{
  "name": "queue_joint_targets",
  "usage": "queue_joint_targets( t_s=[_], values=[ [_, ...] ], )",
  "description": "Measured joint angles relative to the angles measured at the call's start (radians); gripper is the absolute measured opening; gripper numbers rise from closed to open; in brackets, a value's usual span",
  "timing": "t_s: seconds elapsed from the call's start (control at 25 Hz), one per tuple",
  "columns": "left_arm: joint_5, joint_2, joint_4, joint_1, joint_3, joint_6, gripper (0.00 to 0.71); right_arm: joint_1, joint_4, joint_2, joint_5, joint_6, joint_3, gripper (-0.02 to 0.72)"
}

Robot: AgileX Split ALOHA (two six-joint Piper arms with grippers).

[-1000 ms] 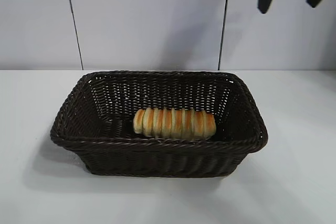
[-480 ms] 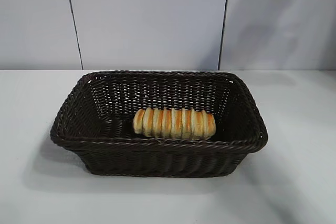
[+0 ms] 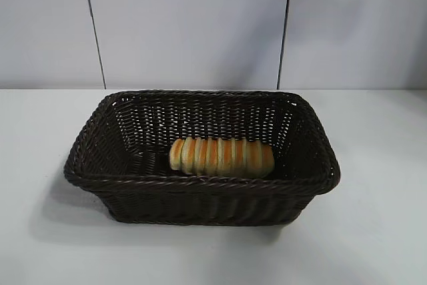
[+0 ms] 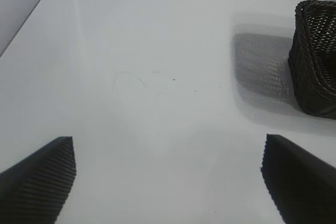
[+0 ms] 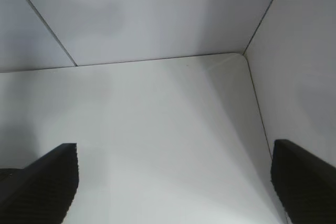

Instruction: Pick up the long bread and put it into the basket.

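The long bread (image 3: pixel 221 157), golden with pale and orange-brown ridges, lies lengthwise on the floor of the dark brown wicker basket (image 3: pixel 200 185) in the middle of the white table. Neither arm shows in the exterior view. My left gripper (image 4: pixel 168 153) is open over bare table, with nothing between its fingers; a corner of the basket (image 4: pixel 315 61) lies beyond it to one side. My right gripper (image 5: pixel 175 158) is open too, over an empty corner of the table near the walls, holding nothing.
White wall panels with dark seams (image 3: pixel 285 28) stand behind the table. The table's edge meets the walls at a corner (image 5: pixel 244 53) in the right wrist view. Bare tabletop (image 3: pixel 380 231) surrounds the basket on all sides.
The dark gripper fingers at the upper right of the exterior view a second ago have left the picture. The bread and the basket have not moved.
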Motion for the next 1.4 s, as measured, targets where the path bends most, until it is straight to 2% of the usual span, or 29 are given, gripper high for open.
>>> queue_joint_targets(
  t_s=[0.24,0.48,0.68,0.84,1.12,1.4],
  values=[
    [0.0,0.0,0.0,0.0,0.0,0.0,0.694,0.0,-0.013,-0.328,-0.001,0.014,0.285,0.694],
    [0.0,0.0,0.0,0.0,0.0,0.0,0.694,0.033,-0.025,-0.654,-0.061,0.043,0.605,0.694],
    [0.0,0.0,0.0,0.0,0.0,0.0,0.694,0.103,-0.025,-0.902,-0.024,0.098,0.8,0.694],
    [0.0,0.0,0.0,0.0,0.0,0.0,0.694,0.143,-0.025,-1.056,-0.01,0.108,0.893,0.694],
    [0.0,0.0,0.0,0.0,0.0,0.0,0.694,0.162,-0.018,-1.15,-0.018,0.122,1.01,0.694],
    [0.0,0.0,0.0,0.0,0.0,0.0,0.694,0.162,0.009,-1.15,-0.073,0.122,1.142,0.694]
  ],
)
